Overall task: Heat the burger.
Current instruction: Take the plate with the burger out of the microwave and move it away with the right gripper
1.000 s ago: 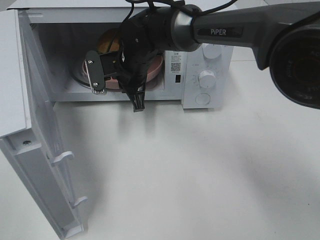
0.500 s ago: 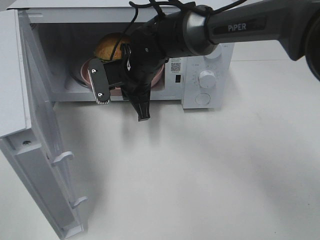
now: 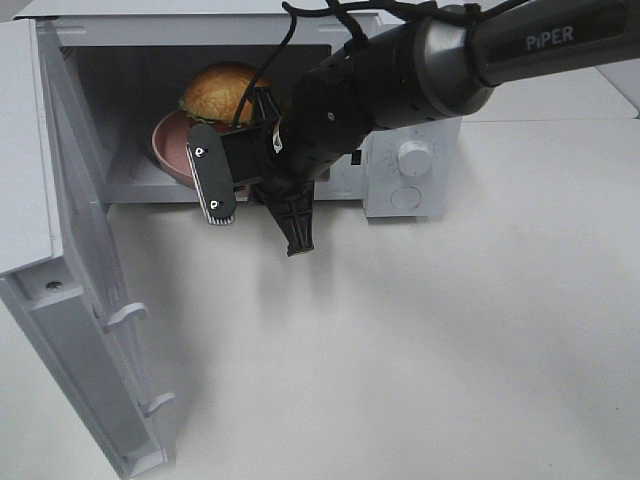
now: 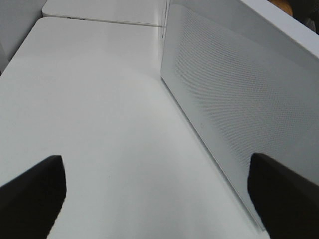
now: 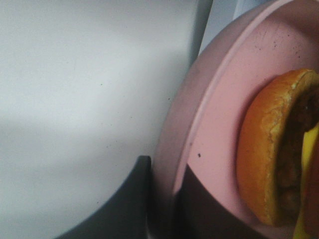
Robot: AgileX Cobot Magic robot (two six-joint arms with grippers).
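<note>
Raised with its pink plate (image 3: pixel 172 150): burger (image 3: pixel 222 90) bun-up, apparently level, right hand (image 3: pixel 262 190) pinching rim.

The robot's right arm (image 3: pixel 430 70) was a thick grey tube with a glossy sheen, printed with white "PIPER" lettering near its upper end, and it ended in a bulky matte black wrist housing with thin black cables looping over its top. From that housing stood a flat black gripper finger (image 3: pixel 212 185) with rounded ends, two small silver screws and a ribbed pale tip, beside a narrower black finger tapering to a ridged end. In the left wrist view, the left gripper's fingers (image 4: pixel 32 191) showed only as two plain dark wedge shapes.
</note>
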